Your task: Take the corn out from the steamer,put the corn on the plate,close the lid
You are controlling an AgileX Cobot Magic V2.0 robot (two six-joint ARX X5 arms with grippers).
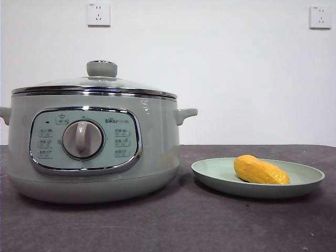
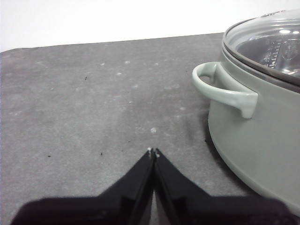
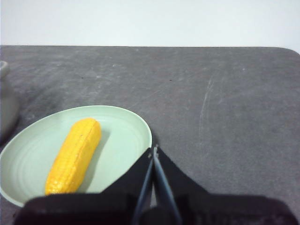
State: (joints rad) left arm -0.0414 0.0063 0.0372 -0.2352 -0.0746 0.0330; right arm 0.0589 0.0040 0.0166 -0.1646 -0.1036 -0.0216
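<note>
I read the task as complete. Steamer (image 1: 92, 152) sits at 9 o'clock on the table (image 1: 210, 226), lid (image 1: 94, 86) seated flush on its rim. Plate (image 1: 302, 181) sits at 3 o'clock, just beside the pot, with the corn (image 1: 261, 170) lying flat in it. Left gripper (image 2: 153, 152) is pinched closed, empty, parked off the pot handle (image 2: 225, 91). Right gripper (image 3: 152, 150) is closed too, empty, tips at the plate's edge, clear of the corn.

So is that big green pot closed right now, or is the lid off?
Closed. The lid sits level on the steamer, its steel rim flush all around, and the corn lies outside on the plate.
</note>
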